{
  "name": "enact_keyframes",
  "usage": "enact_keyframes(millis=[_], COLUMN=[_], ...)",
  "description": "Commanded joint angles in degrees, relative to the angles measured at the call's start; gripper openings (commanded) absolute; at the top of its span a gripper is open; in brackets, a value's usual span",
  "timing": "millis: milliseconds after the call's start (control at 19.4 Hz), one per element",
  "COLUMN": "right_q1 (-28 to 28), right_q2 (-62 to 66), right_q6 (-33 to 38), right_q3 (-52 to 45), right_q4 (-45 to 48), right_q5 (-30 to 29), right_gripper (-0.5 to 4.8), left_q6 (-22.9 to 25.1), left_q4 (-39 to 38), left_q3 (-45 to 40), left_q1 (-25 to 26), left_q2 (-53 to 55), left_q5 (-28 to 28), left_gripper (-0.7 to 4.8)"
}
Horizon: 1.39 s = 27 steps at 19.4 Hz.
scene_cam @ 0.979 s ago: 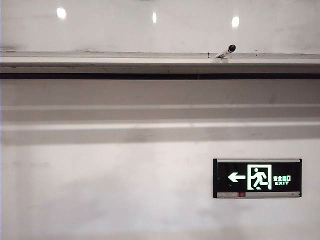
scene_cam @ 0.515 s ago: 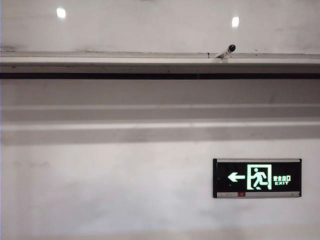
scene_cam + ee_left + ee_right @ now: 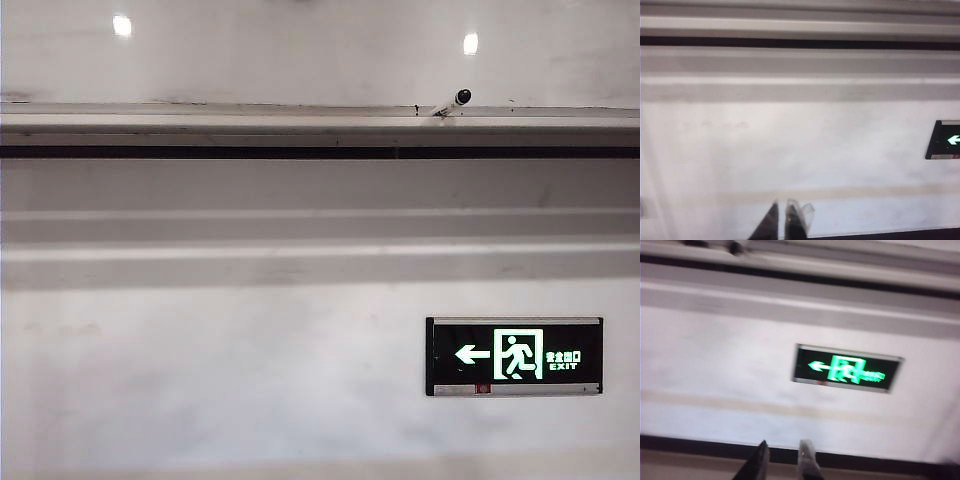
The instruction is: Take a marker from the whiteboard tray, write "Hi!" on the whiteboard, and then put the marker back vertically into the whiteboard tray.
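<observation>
Exterior view, marker (image 3: 451, 102) propped tilted on whiteboard tray (image 3: 250, 122) above exit sign (image 3: 514, 356), whiteboard (image 3: 300, 60) behind, left wrist view, left gripper (image 3: 781, 214) nearly closed, empty, right wrist view, right gripper (image 3: 785, 451) slightly parted, empty, below sign.

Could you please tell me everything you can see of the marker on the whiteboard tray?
The marker is a slim pen with a white barrel and a black cap end. It rests tilted, its lower end on the whiteboard tray and its black end pointing up and to the right against the whiteboard. It sits right of the middle in the exterior view. No gripper touches it; none shows in that view. Any print on it is too small to read.
</observation>
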Motion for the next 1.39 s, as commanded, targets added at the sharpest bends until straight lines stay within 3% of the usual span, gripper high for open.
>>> enact_keyframes(millis=[52,155,258,1392], right_q1=[-6.8,-11.08,-12.98,-12.94], right_q2=[-4.37,-8.66,-15.91,-16.55], right_q6=[0.17,0.24,0.26,1.6], right_q3=[-4.26,-7.48,-11.3,-12.41], right_q4=[0.9,0.9,0.9,0.74], right_q5=[-0.55,-5.57,-6.43,-5.99], right_gripper=[0.84,0.84,0.84,0.84], left_q6=[0.09,0.09,0.09,0.09], left_q4=[0.68,0.68,0.68,0.55], left_q3=[0.02,0.02,0.02,0.02], left_q1=[0.02,0.04,0.02,0.02], left_q2=[-0.04,-0.04,-0.04,-0.04], left_q5=[0.2,0.15,0.15,0.15], left_gripper=[0.24,0.24,0.24,0.24])
